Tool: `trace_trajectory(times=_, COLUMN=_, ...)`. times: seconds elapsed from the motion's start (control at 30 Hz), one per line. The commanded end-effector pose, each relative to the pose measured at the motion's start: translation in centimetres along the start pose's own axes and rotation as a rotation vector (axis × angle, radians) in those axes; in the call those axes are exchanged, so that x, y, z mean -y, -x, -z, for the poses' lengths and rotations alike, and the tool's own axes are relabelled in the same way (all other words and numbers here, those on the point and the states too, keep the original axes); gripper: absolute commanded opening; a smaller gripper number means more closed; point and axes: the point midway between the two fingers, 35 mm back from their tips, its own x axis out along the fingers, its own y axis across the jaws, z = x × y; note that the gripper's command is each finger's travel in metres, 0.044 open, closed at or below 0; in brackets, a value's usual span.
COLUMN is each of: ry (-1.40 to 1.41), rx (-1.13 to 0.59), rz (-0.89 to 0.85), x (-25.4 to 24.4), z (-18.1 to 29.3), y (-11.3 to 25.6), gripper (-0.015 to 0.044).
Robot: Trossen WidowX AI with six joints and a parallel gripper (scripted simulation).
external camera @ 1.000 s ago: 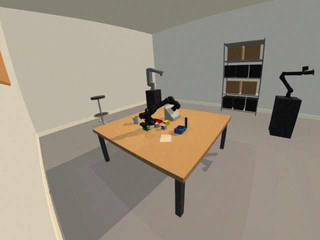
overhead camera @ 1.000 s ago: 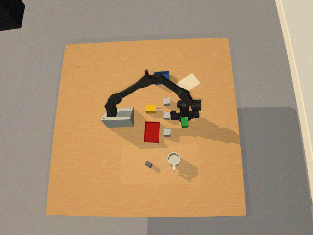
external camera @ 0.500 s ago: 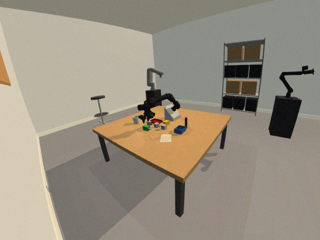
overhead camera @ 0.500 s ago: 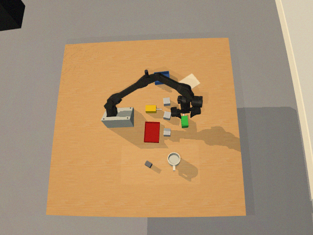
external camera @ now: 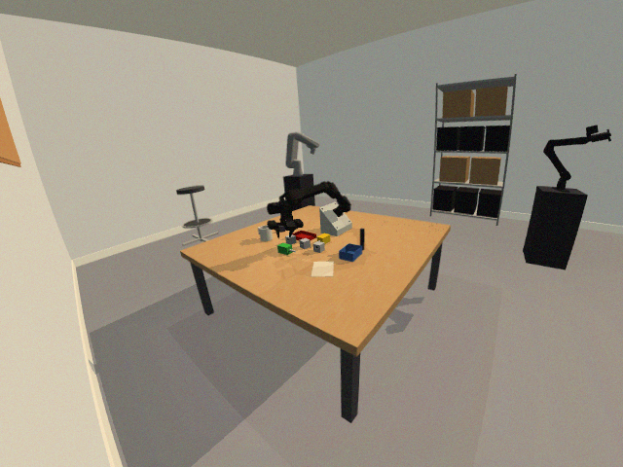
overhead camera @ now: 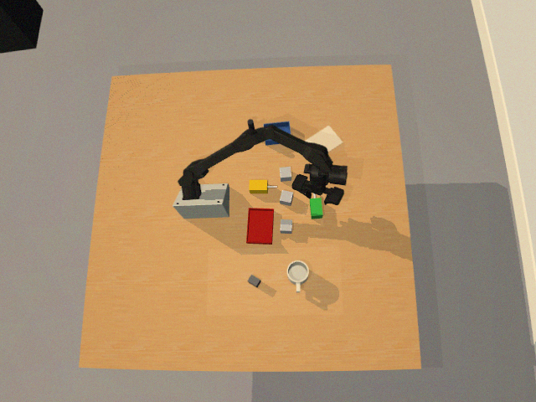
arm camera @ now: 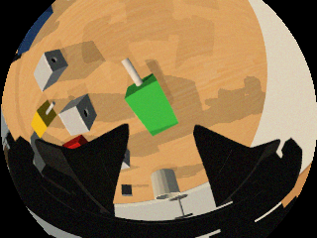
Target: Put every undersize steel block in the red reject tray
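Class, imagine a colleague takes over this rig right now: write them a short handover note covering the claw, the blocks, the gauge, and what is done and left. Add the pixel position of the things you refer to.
Claw point(overhead camera: 317, 190) point(arm camera: 161, 129): open, nothing held, above the table near the green gauge.
Green gauge point(overhead camera: 316, 208) point(external camera: 284, 248) point(arm camera: 152, 106): lying on the table, out of the claw.
Blocks: three in a row on the table, none in the red tray point(overhead camera: 260, 226). The yellow gauge point(overhead camera: 258, 186) lies beside them.
Done: gauge is down. Whether any block was tested, these pictures do not show.
Left: confirm which blocks are undersize, put any such in the red tray, then move the arm away.
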Motion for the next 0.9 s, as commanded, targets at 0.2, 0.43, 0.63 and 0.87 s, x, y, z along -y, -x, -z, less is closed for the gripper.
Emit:
trace_trajectory(times=0.2, ry=-1.208, rx=0.034, rz=-0.119, x=-0.4, z=0.0, y=-1.4, gripper=0.0300)
trace_trajectory(times=0.43, ry=-1.589, rx=0.018, rz=-0.167, x=-0.5, z=0.0, y=-1.7, gripper=0.0300)
trace_trajectory(times=0.63, ry=-1.915, rx=-0.008, rz=-0.211, x=-0.6, z=-0.1, y=-2.0, gripper=0.0300)
trace_trajectory(times=0.87, ry=-2.292, rx=-0.055, rz=-0.257, x=-0.7, z=-0.1, y=-2.2, gripper=0.0300)
